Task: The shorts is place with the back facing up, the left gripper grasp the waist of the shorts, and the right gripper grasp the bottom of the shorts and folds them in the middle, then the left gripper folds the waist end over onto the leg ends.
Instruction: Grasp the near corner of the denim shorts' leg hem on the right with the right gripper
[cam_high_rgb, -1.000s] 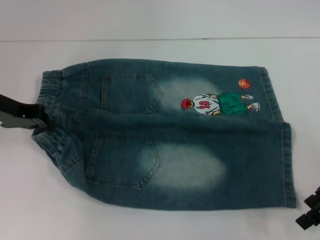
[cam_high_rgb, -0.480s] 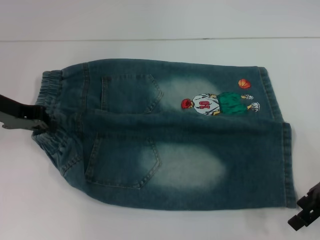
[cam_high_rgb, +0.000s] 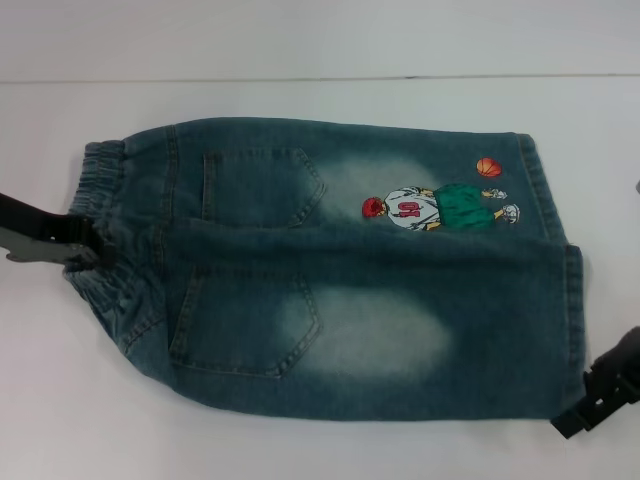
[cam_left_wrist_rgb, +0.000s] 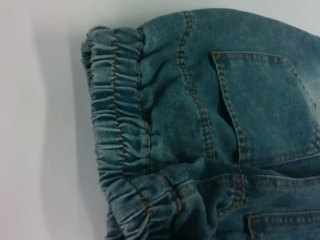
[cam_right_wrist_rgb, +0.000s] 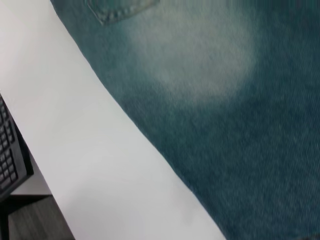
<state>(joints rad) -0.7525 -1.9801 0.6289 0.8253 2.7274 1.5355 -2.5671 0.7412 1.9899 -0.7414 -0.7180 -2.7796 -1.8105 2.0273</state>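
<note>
The denim shorts (cam_high_rgb: 340, 270) lie flat on the white table (cam_high_rgb: 320, 450), back up, with two back pockets and a basketball-player print (cam_high_rgb: 435, 208) showing. The elastic waist (cam_high_rgb: 100, 215) is at the left and the leg ends (cam_high_rgb: 572, 320) are at the right. My left gripper (cam_high_rgb: 88, 250) reaches in from the left and is shut on the middle of the waist, where the fabric bunches up (cam_left_wrist_rgb: 150, 200). My right gripper (cam_high_rgb: 585, 412) sits at the near right corner of the leg ends, touching the hem. The right wrist view shows faded denim (cam_right_wrist_rgb: 215, 85) close below.
The table's near edge (cam_right_wrist_rgb: 100, 165) runs close to the shorts. Beyond that edge, a black keyboard (cam_right_wrist_rgb: 7, 150) sits lower down. Bare white table surrounds the shorts on the far side and at both ends.
My right gripper has moved in from the lower right corner toward the hem of the near leg. The left gripper has stayed in place at the waist.
</note>
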